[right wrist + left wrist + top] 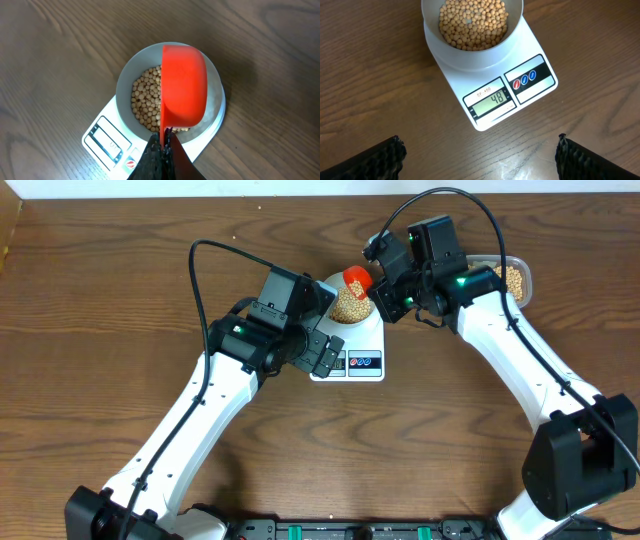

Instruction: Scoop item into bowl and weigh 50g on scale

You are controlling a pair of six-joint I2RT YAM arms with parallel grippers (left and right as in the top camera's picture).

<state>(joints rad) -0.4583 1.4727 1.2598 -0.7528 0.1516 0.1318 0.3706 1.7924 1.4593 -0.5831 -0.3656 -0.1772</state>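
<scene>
While the display reads 48, the step in hand looks like the final top-up, a shade short of target.

Left side: left gripper hangs over bare counter just in front of the scale. Jaws spread fully wide, holding nothing, touching nothing.

Centre: bowl sits on the scale platform and is well filled with beans.

Right of centre: red scoop is tipped over the bowl with its back to the right wrist camera. How many beans are left in it, cannot tell.

Right side: right gripper has its jaws closed tight on the scoop's handle. Clear tub of spare beans lies beyond it, apart from the scale.

Judgement on doing it well: tilt the scoop only slightly so beans drop a few at a time, pause for the reading to settle, and level off at once on target. Keep the scoop off the bowl rim, since any contact would falsify the weight.
</scene>
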